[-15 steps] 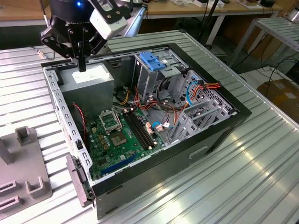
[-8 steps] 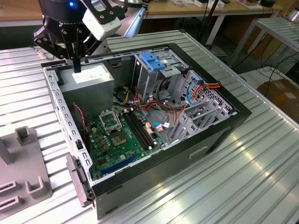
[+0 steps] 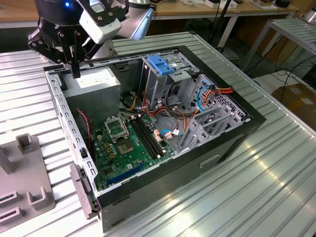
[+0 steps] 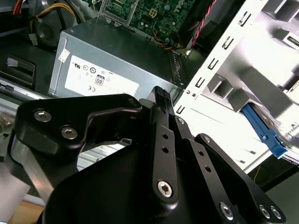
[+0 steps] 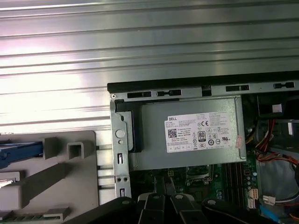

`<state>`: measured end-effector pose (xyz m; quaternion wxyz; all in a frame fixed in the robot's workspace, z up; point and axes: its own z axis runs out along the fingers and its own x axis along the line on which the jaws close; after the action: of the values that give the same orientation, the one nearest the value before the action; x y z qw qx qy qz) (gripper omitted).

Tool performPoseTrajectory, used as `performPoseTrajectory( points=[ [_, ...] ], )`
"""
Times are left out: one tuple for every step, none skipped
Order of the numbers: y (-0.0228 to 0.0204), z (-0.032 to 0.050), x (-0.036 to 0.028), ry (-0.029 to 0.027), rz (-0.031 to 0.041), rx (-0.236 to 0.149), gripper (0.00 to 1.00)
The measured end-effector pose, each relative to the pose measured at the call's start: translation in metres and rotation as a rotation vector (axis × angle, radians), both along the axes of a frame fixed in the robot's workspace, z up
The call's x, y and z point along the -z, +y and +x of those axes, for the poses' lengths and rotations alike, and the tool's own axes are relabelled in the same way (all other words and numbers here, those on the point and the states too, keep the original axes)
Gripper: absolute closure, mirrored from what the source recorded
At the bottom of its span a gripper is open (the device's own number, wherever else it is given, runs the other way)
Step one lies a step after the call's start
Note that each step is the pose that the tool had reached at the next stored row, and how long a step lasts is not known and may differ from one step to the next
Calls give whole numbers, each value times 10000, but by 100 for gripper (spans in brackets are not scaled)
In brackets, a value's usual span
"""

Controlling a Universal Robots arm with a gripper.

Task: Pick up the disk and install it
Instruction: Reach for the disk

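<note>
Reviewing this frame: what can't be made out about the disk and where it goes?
1. First wrist view: a blue strip on the grey holder is cut off by the picture's edge; whether it is the disk cannot be told.
2. Second wrist view: the gripper covers part of the power supply; glare washes out the surroundings of a blue part.
3. Exterior view: the walls of the drive cage hide its bay.
</note>
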<state>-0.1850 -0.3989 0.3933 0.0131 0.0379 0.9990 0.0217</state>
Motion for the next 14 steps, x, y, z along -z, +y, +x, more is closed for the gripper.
performPoseTrajectory(
  points=[
    [0,-18,0,0,0,0,90],
    [0,-28,0,0,0,0,90],
    [0,-39,0,0,0,-1,90],
    [0,-61,0,0,0,-1,90],
    [0,-80,0,1,0,-1,90],
    [0,-90,0,0,0,-1,90],
    [0,-102,0,0,0,-1,90],
    [0,-120,0,0,0,-1,90],
    [0,-134,0,0,0,-1,90],
    [0,-144,0,1,-1,-1,90],
    [0,-157,0,0,0,-1,90],
    [0,-175,0,0,0,0,90],
    [0,-189,-1,1,-2,0,90],
    [0,-206,-1,1,-1,-1,90]
  ],
)
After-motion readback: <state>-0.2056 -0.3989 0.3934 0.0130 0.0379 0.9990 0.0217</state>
